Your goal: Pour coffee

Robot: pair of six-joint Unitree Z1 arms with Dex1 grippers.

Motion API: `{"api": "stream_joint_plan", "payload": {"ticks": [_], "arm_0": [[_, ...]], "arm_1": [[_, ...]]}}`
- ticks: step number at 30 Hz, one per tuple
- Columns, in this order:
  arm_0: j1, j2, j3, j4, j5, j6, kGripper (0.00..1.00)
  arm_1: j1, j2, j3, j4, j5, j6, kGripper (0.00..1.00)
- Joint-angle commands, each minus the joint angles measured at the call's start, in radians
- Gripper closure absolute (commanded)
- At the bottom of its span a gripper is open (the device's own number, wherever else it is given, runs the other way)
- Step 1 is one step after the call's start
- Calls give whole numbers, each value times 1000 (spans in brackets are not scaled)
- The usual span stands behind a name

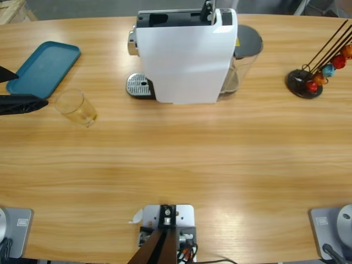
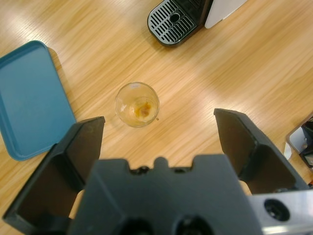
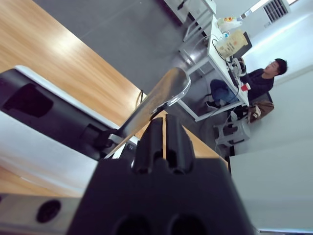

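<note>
My left jaws [image 2: 159,142] gape over the glass [image 2: 137,104], still apart; my right jaws [image 3: 164,142] sit closed by the machine's lever [image 3: 156,100]. Next: move the lever with my right jaws.

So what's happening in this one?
The left gripper hangs open above a small glass that holds only a brownish residue and stands on the table beside a teal tray. The right gripper is shut at the silver lever on top of the white coffee machine. No coffee is pouring.

wooden table [image 1: 176,165], coffee machine [image 1: 187,55], glass [image 1: 77,108] (near-empty), teal tray [image 1: 44,69], capsule stand [image 1: 305,83]
</note>
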Motion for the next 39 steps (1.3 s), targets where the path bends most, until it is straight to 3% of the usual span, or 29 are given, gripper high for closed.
{"api": "stream_joint_plan", "payload": {"ticks": [1,14,23,39], "arm_0": [[-9,22,15,-10,-15,-10,32],[-9,24,13,-12,-16,-11,32],[-9,27,13,-12,-16,-10,32],[-9,19,13,-10,-16,-12,32]], "arm_1": [[-34,81,43,-28,-18,-16,1000],[-34,186,-18,-55,10,-125,1000],[41,283,-153,-53,37,-233,1000],[90,356,-176,79,113,-108,1000]]}}
